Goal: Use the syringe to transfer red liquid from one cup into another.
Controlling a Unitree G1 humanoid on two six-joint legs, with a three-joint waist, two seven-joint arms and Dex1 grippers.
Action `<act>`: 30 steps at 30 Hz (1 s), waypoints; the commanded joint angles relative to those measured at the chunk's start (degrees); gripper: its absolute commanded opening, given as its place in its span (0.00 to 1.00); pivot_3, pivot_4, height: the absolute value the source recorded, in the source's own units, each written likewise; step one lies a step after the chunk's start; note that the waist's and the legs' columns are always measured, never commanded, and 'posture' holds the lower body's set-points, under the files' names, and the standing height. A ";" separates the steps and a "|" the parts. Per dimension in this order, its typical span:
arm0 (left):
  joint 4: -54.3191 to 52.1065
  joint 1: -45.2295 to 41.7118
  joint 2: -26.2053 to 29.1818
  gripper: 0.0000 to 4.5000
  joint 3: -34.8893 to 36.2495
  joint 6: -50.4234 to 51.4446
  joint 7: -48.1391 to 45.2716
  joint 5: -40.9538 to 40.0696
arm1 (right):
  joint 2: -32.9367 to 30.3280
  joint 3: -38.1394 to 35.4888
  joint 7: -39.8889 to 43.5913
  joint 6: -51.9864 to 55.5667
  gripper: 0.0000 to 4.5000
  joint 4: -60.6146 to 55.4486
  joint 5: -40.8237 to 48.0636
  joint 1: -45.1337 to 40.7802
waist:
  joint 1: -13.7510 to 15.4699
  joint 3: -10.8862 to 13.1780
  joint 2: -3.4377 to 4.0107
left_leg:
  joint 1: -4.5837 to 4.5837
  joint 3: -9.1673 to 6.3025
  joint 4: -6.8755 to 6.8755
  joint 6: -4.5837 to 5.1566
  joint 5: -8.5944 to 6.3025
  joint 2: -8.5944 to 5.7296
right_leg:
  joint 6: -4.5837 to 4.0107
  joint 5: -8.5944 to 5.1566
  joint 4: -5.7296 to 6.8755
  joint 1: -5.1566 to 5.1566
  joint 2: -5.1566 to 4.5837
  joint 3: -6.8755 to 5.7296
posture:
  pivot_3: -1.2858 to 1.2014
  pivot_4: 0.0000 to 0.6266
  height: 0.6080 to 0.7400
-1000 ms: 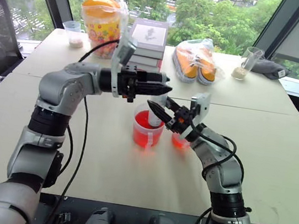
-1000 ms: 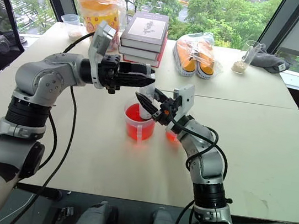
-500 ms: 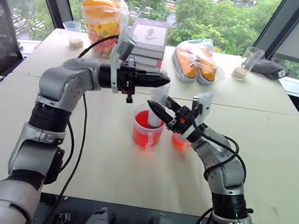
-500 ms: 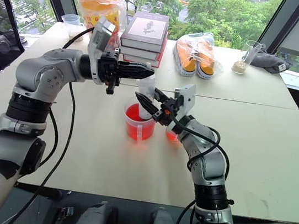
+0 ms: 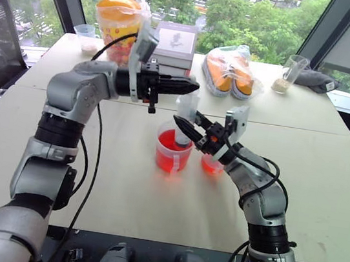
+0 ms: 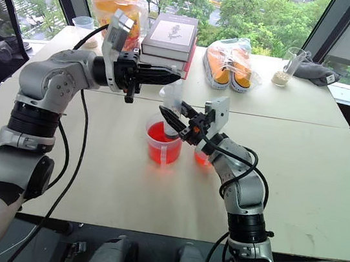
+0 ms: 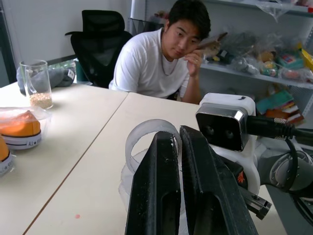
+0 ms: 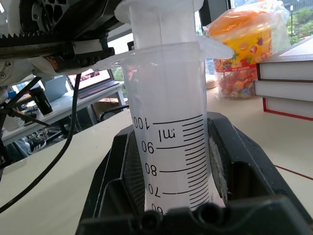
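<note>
The syringe (image 5: 185, 116) is held upright over the larger cup (image 5: 173, 150) on the desk (image 5: 122, 182), barrel clamped by the right hand (image 5: 185, 127); its plunger top is pinched from above-left by the closed left hand (image 5: 191, 83); a vertical pull is judged next.

The left arm reaches up from the near left with the elbow bent, the forearm lying about level and pointing to the right. Its tool (image 5: 193, 83) has the two black fingers (image 7: 161, 186) pressed nearly together, side by side; they seem to pinch the top of the syringe (image 5: 185, 116), though the contact itself is hard to make out. The right arm rises from the near right, its forearm angled toward the far left and slightly upward. Its tool (image 5: 185, 127) is clamped on the syringe barrel, the fingers (image 8: 122, 166) flanking it on either side, holding it upright.
</note>
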 commanded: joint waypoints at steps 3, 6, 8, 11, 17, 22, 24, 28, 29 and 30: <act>0.82 -5.25 2.44 0.01 4.82 -4.94 2.27 1.47 | -0.27 3.63 2.65 0.51 0.33 -0.71 0.39 1.43 | -0.04 0.00 0.00 | 0.00 0.00 0.00 0.00 0.00 0.00 | 0.00 0.00 0.01 0.00 0.00 0.00 | 0.52 0.24 1.00; 1.10 -5.49 2.52 0.01 4.82 -5.29 2.20 1.57 | -0.27 3.73 2.69 0.53 0.33 -0.84 0.37 1.53 | -0.01 0.00 0.00 | 0.00 0.00 0.00 0.00 0.00 0.00 | 0.00 0.00 0.01 0.00 0.00 0.00 | 0.52 0.24 1.00; 1.58 -5.69 2.43 0.01 4.76 -5.66 2.26 1.73 | -0.40 3.82 2.93 0.49 0.33 -0.92 0.34 1.56 | 0.00 0.00 0.00 | 0.00 0.00 0.00 0.00 0.00 0.00 | 0.00 0.00 0.00 0.00 0.00 0.00 | 0.52 0.24 1.00; 1.39 -5.39 2.31 0.01 4.63 -5.79 2.29 1.66 | -0.86 3.83 3.23 0.78 0.33 -1.64 0.55 1.78 | -0.02 0.00 0.00 | 0.00 0.00 0.00 0.00 0.00 0.00 | 0.00 0.00 0.00 0.00 0.00 0.00 | 0.52 0.24 1.00; -0.36 -3.21 2.36 0.08 3.72 -3.12 1.42 0.57 | -1.30 2.90 2.66 1.36 0.33 -3.48 1.56 0.56 | -0.03 0.00 0.00 | 0.00 0.00 0.00 0.00 0.00 0.00 | 0.00 0.00 0.01 0.00 0.00 0.00 | 0.52 0.24 1.00; -4.49 0.72 4.03 0.54 2.11 -0.40 -0.44 -0.37 | -2.01 0.28 1.27 2.31 0.33 -4.47 2.95 -3.10 | -0.11 0.00 0.00 | 0.00 -0.01 -0.01 0.00 0.00 0.02 | 0.00 0.00 0.02 -0.02 0.01 0.00 | 0.52 0.24 1.00; -5.89 2.16 4.85 0.75 1.86 0.11 -0.68 -0.55 | -2.38 -0.89 0.84 2.85 0.33 -4.70 3.56 -4.33 | -0.08 0.00 0.00 | 0.00 0.00 -0.01 0.00 0.00 0.02 | 0.00 0.00 0.02 -0.02 0.00 0.01 | 0.52 0.24 1.00; -8.63 4.92 6.93 0.75 2.50 0.77 -1.21 -1.19 | -3.07 -2.71 0.20 3.78 0.33 -4.95 4.41 -6.26 | -0.08 0.00 0.00 | 0.00 0.01 0.00 0.00 0.00 0.01 | 0.00 0.00 0.02 -0.01 -0.01 0.00 | 0.52 0.24 1.00; -9.18 5.57 7.61 0.75 3.01 1.13 -1.07 -1.40 | -3.27 -3.02 0.03 3.91 0.33 -4.98 4.61 -6.65 | -0.11 0.00 0.00 | 0.00 0.00 0.00 0.00 0.00 0.01 | 0.00 0.00 0.02 -0.02 -0.01 0.00 | 0.52 0.24 1.00; -9.64 6.15 8.27 0.75 3.57 1.63 -0.90 -1.73 | -3.38 -3.30 -0.19 4.04 0.33 -5.00 4.84 -6.96 | -0.14 0.00 0.00 | 0.00 0.01 -0.01 0.00 0.00 0.01 | 0.00 0.00 0.02 -0.02 -0.01 0.00 | 0.52 0.24 1.00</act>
